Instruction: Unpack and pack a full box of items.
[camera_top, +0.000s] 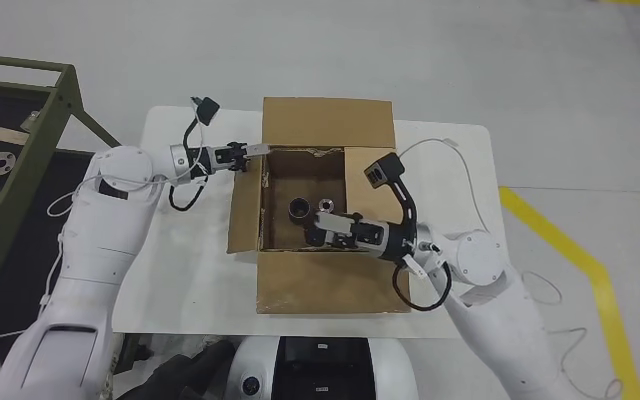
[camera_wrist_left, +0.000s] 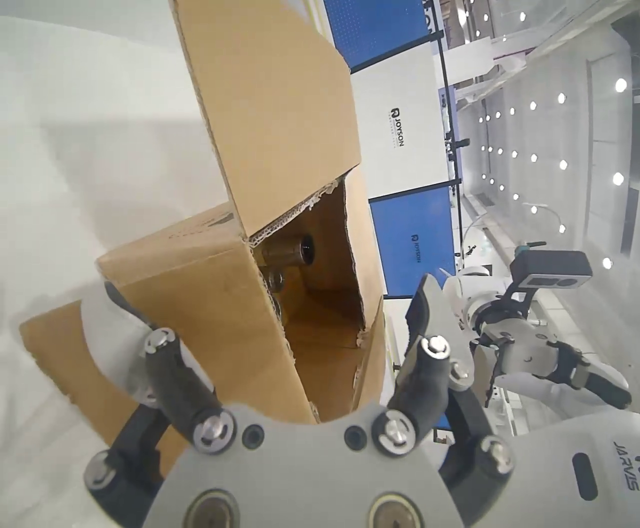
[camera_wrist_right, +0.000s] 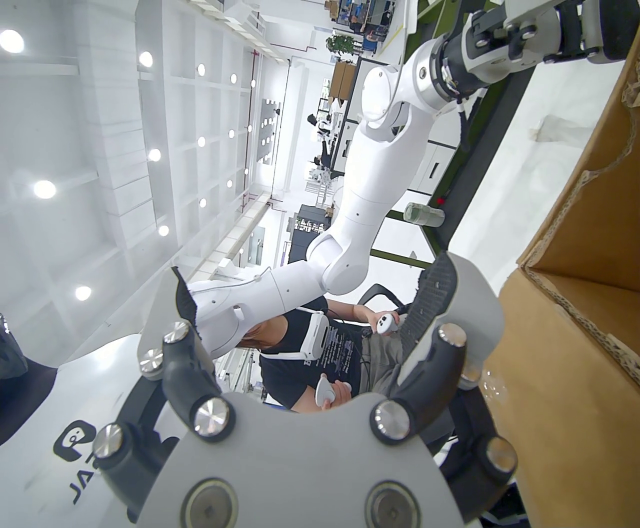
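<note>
The open cardboard box sits mid-table, reaching to the rear edge. A metal cylinder rests on the box floor nearer its left wall, seemingly on end with the bore facing up. The right gripper hangs above the box's front part just to the cylinder's right, fingers spread wide and empty, so it looks the nearer hand. The left gripper, equally wide, straddles the box's rear-left corner from outside.

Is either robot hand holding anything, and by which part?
Nothing is held. The left gripper is open at the cardboard box's corner; the right gripper is open and empty over the box's opening.
</note>
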